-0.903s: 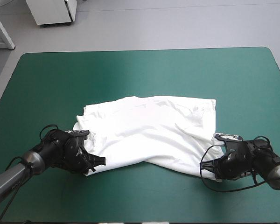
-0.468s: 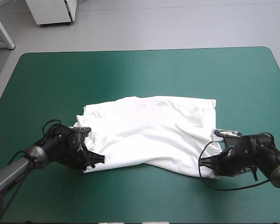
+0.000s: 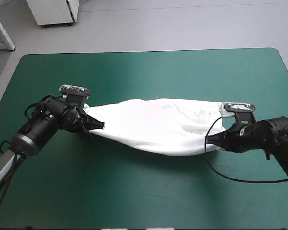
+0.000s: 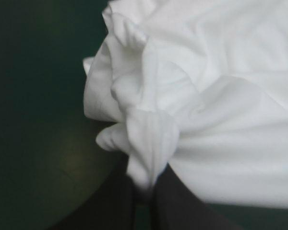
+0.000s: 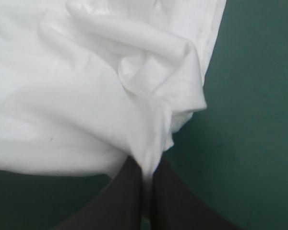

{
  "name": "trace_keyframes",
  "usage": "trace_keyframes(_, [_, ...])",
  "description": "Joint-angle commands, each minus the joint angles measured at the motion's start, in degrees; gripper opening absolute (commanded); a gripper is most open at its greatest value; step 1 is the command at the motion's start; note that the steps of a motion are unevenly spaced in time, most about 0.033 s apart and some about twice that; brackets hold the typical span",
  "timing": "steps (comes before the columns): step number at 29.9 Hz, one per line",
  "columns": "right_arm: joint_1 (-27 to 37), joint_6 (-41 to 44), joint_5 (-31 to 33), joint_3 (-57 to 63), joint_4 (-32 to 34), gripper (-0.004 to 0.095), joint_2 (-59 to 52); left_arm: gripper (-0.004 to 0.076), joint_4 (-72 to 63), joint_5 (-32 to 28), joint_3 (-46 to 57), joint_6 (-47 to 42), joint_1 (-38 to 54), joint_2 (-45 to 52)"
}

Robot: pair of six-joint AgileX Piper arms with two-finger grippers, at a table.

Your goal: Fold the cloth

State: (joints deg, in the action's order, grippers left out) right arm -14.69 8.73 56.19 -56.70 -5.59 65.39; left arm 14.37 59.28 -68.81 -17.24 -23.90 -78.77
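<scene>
Item 1: white short-sleeved T-shirt (image 3: 153, 122). It lies at the middle of the teal-green table cover (image 3: 144, 72), drawn into one long wrinkled band from 9 o'clock to 3 o'clock. The near edge bellies toward 6 o'clock.

Item 2: left gripper (image 3: 98, 125), with broad black fingers (image 4: 116, 203), at the band's 9 o'clock end. The fingers are all but closed, with a bunched white fold pinched between the tips.

Item 3: right gripper (image 3: 212, 140), at the band's 3 o'clock end. It is likewise nearly closed, clamping a gathered corner of the fabric, with bare cover beside it.
</scene>
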Motion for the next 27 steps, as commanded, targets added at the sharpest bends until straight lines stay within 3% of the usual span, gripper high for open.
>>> trace_keyframes(1, [0.1, -0.2, -4.8, -5.2, 2.1, -0.0017, 0.2, -0.0022, 5.6, -2.4, -5.7, 0.1, 0.0, 0.4])
trace_keyframes(16, [0.2, 2.0, -6.5, -25.3, 14.2, -0.0017, 19.1, -0.0022, 12.6, -8.2, -20.0, 1.2, 4.7, -14.8])
trace_keyframes(27, [5.3, 1.9, -6.6, -34.6, 12.5, -0.0017, 32.5, -0.0022, 9.4, -12.3, -28.8, 4.8, 6.2, -28.1])
